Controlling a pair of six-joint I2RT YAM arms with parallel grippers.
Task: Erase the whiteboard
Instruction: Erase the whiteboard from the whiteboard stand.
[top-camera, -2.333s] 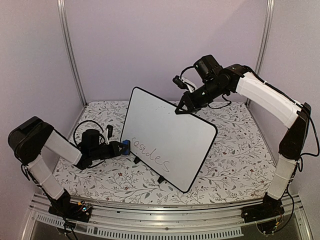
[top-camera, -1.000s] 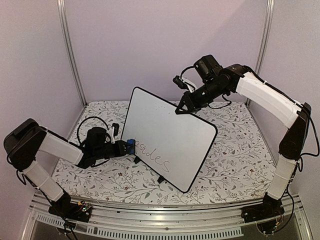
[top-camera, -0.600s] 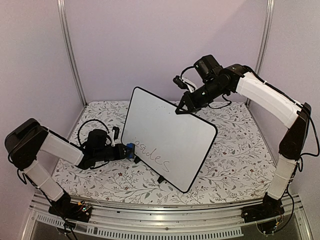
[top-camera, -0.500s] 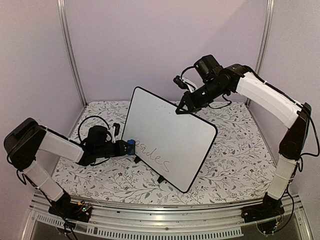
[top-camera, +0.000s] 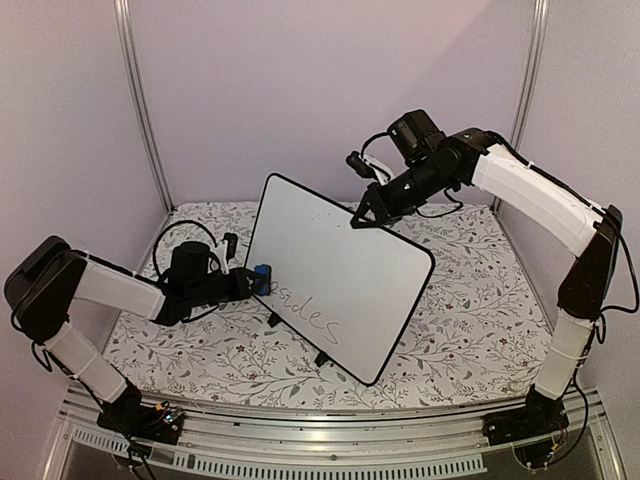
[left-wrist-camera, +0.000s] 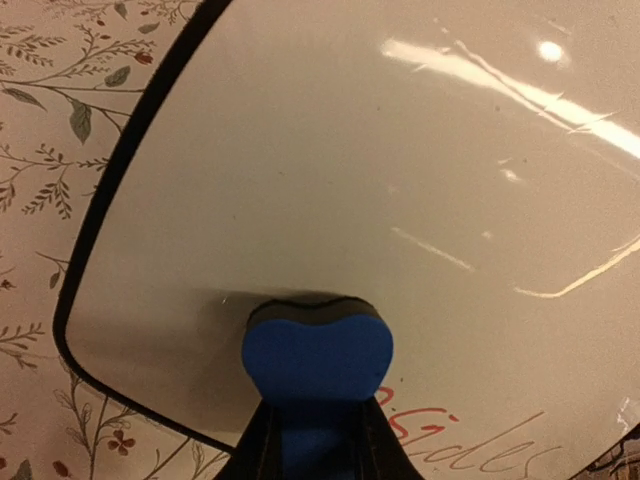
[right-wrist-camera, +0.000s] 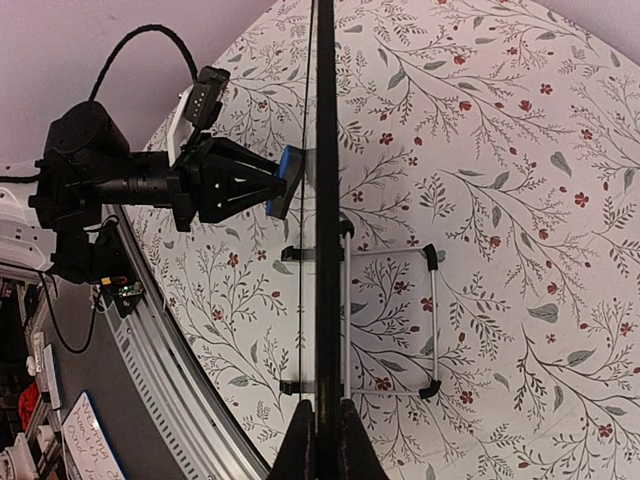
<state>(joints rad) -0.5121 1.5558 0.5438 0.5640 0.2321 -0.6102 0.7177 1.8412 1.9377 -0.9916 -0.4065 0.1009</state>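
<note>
Left pincer (left-wrist-camera: 318, 442): clenched on a small blue eraser block (left-wrist-camera: 316, 360); both fingers grip the block's narrow end.
Eraser contact: the block's dark pad face lies against the surface of the large white rectangular whiteboard with a thin black rim (top-camera: 340, 270), near the board's lower left rounded corner.
Left arm attitude: reaches low across the table from the left, with the wrist about level with the board's lower half.
Right pincer (top-camera: 358, 218): clamped tight on the whiteboard's upper rim. In the right wrist view the rim runs straight up between the two fingers (right-wrist-camera: 300, 452).
Right arm attitude: arches high from the right side and comes down onto the board's top edge from behind.
Whiteboard location: mid-table, standing on edge on small black feet (top-camera: 322, 357) and leaning back, with its writing face towards the left arm and the near edge.
Rear support: a thin wire stand (right-wrist-camera: 400, 320) is visible behind the board in the right wrist view.
Handwriting (top-camera: 305, 310): faint red cursive along the lower part of the board, just beside the eraser on its right. The letters cannot be read with certainty.
Board surface above eraser: white, with light reflections.
Table covering (top-camera: 470, 320): pale cloth printed with grey leaves and small red flowers.
Surroundings: plain lilac walls (top-camera: 300, 90); aluminium rail (top-camera: 300, 440) at the near edge.
</note>
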